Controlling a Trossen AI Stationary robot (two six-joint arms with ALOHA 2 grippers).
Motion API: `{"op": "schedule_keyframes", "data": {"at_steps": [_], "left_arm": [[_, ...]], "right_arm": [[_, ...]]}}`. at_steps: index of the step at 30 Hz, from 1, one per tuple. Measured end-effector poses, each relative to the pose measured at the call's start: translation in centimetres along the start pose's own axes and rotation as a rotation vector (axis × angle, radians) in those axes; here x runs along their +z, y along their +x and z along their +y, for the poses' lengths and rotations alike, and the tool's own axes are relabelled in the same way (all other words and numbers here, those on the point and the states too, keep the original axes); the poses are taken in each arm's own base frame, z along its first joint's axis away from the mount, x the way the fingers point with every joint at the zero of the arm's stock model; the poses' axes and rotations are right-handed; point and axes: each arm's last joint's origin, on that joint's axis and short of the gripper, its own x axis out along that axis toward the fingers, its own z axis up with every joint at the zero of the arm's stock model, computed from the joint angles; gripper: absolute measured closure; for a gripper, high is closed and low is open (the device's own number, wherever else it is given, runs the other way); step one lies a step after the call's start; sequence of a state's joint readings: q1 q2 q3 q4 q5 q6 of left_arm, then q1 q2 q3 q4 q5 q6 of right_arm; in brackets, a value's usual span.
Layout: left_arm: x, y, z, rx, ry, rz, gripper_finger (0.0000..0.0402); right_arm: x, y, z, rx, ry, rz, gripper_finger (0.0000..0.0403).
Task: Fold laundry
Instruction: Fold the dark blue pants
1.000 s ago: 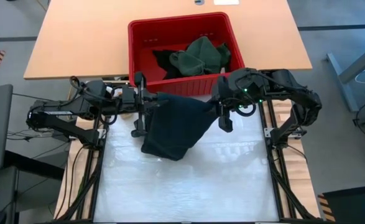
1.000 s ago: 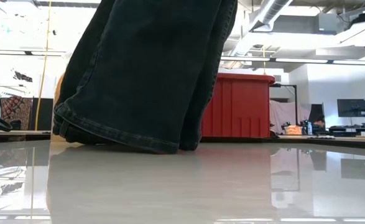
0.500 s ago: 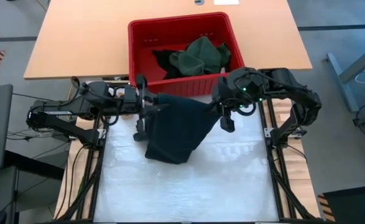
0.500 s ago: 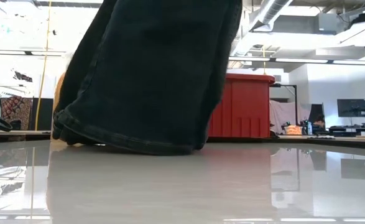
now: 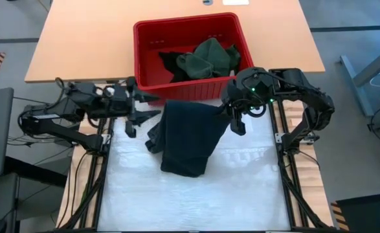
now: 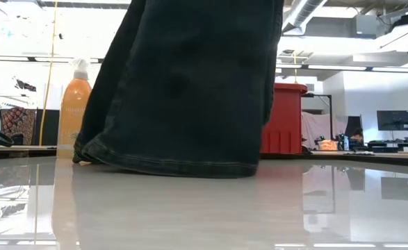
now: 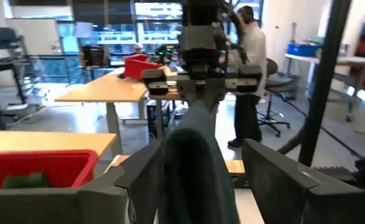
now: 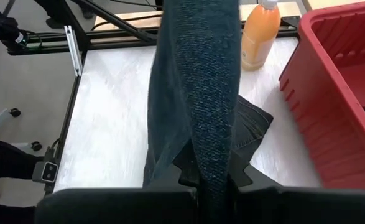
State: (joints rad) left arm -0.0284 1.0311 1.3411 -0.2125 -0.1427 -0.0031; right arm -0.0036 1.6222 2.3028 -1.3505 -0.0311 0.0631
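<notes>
A dark, denim-like garment of the laundry [image 5: 186, 139] hangs from my right gripper [image 5: 234, 122], which is shut on its upper end just near of the red bin. The garment's hemmed lower end [image 6: 169, 164] rests on the white table top. My left gripper [image 5: 140, 114] stands open to the garment's left, clear of the cloth, pointing level toward it. In the left wrist view the garment [image 7: 194, 174] hangs farther off between my two spread fingers. More laundry, green [image 5: 207, 57] and black, lies in the bin. My right gripper pinches a bunched upper fold of the garment [image 8: 212, 163] between its two fingers; how many layers, I cannot tell. The fingers slant downward from the table's right side. The cloth hangs below them, gathered into a narrow column, with its hem [image 5: 184, 169] on the table.
The red bin [image 5: 144, 61] stands at the table's far edge, on the wooden desk behind. An orange bottle [image 8: 260, 31] stands at the far left, also seen in the low view [image 6: 75, 104]. Black frame rails [image 5: 102, 175] line both sides. The white table top [image 5: 190, 207] is bare toward the near edge.
My left gripper has opened, let go of the garment's left corner and drawn back toward the table's left edge. The freed side has dropped, and the once spread garment now hangs gathered from my right gripper alone. Its lower end has shifted toward the right.
</notes>
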Motion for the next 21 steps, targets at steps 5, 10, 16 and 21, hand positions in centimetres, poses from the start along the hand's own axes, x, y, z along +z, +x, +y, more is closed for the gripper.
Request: {"op": "schedule_keyframes", "data": {"at_steps": [5,10,16,21], "left_arm": [[-0.2,0.1,0.3,0.087,-0.105,0.013,0.0189],[-1.3,1.7,0.4,-0.001,-0.158,0.070,0.0156],[-1.2,1.7,0.4,-0.033,-0.108,0.065,0.0108],[-0.5,0.7,0.3,-0.122,-0.109,0.037,0.0089]], "right_arm": [[0.0,0.0,0.0,0.001,0.000,0.004,0.0368],[-0.1,0.0,0.0,0.001,0.016,0.006,0.0368],[-0.1,0.0,0.0,0.000,0.016,0.007,0.0367],[-0.1,0.0,0.0,0.001,0.016,0.007,0.0367]]}}
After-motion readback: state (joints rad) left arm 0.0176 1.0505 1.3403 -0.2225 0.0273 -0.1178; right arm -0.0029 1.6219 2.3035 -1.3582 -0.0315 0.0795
